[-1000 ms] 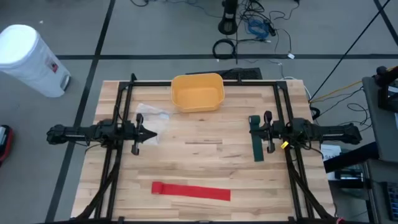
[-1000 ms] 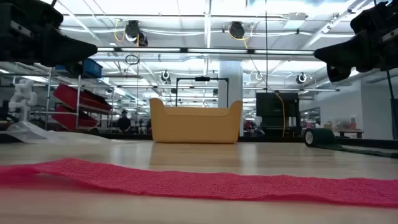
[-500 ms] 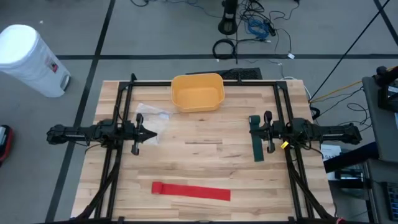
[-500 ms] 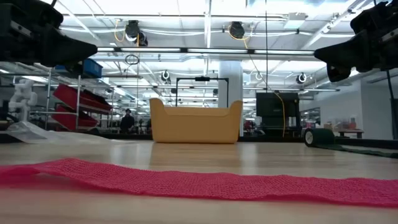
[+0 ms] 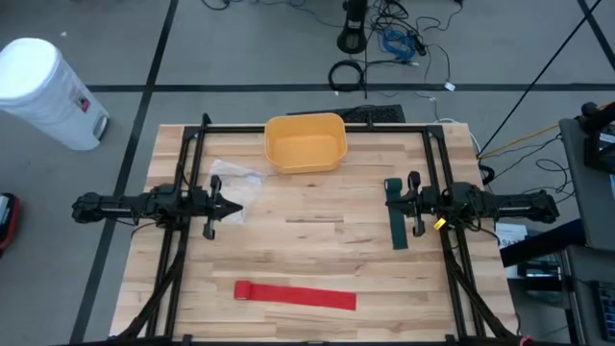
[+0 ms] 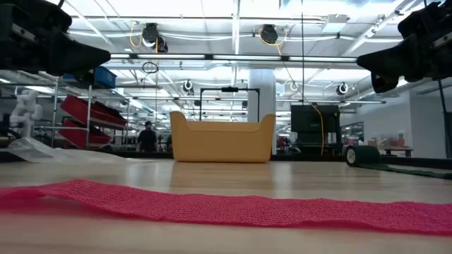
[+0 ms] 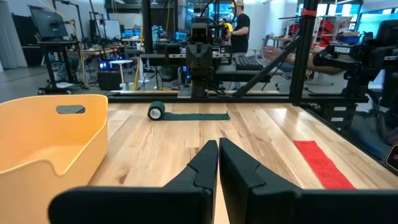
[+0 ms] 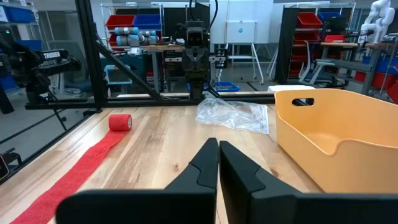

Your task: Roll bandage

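A red bandage lies flat near the table's near edge, unrolled, with a small rolled end at its left; it also shows in the low view. A dark green bandage lies at the right, partly rolled at its far end. My left gripper hovers shut and empty at the table's left. My right gripper hovers shut and empty at the right, over the green bandage.
A yellow bin stands at the far middle of the table. A clear plastic bag lies near my left gripper. The table's middle is bare wood. A person walks in the room beyond.
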